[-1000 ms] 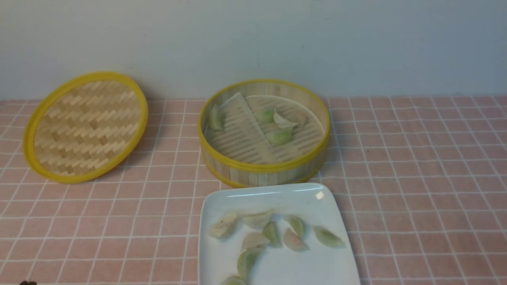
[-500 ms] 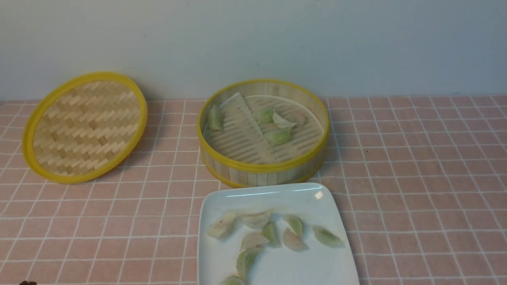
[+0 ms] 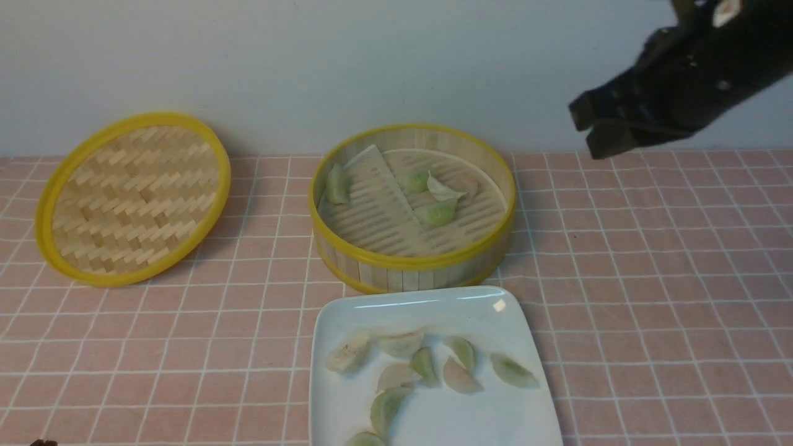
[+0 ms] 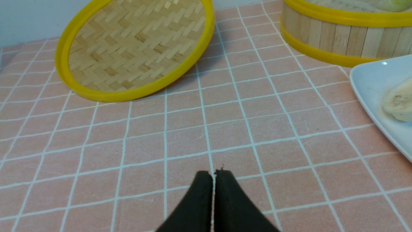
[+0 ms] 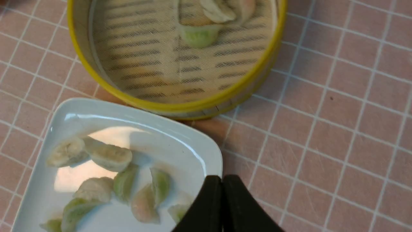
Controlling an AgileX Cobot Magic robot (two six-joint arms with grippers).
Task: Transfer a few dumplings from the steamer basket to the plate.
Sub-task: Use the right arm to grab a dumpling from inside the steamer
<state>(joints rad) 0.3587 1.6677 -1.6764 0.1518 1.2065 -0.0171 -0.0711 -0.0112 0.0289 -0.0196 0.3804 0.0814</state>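
The steamer basket (image 3: 412, 263) stands mid-table with several dumplings in it, some of them green (image 3: 437, 214). Just in front lies the white plate (image 3: 433, 306), carrying several dumplings (image 3: 458, 376). My right gripper (image 3: 585, 131) hangs high at the right, beyond the basket's right side, shut and empty. In the right wrist view this gripper (image 5: 222, 178) is over the plate's (image 5: 180, 148) corner, with the basket (image 5: 180, 108) beyond. My left gripper (image 4: 213, 174) is shut on nothing, low over the cloth, left of the plate (image 4: 370, 80).
The flat woven lid (image 3: 133, 198) with its yellow rim leans at the back left, near the wall. A pink checked cloth (image 3: 650, 322) covers the table. The pale wall runs right behind the basket.
My right arm has come into the front view at the upper right; before, it was out of sight. Basket, plate, dumplings and lid have not moved.
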